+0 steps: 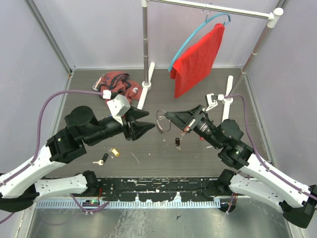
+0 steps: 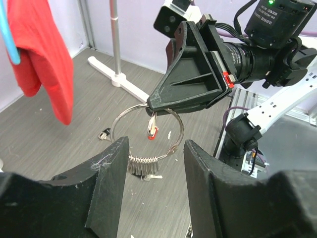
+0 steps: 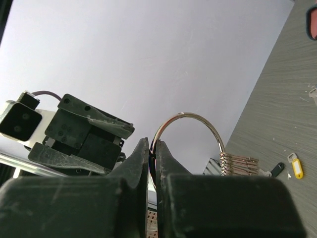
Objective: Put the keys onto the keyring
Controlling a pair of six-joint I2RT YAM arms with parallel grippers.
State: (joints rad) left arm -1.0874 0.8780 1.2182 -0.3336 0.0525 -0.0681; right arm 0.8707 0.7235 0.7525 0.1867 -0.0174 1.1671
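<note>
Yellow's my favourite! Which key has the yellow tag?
The loose key lying on the table near the left arm; its neighbour has a black tag.

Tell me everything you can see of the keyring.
The keyring is a thin, shiny silver wire circle, held in the air above the table and standing roughly upright. The right gripper is shut on its upper rim. A tight row of thin metal pieces is threaded on its lower arc. The open left gripper faces it without touching.
</note>
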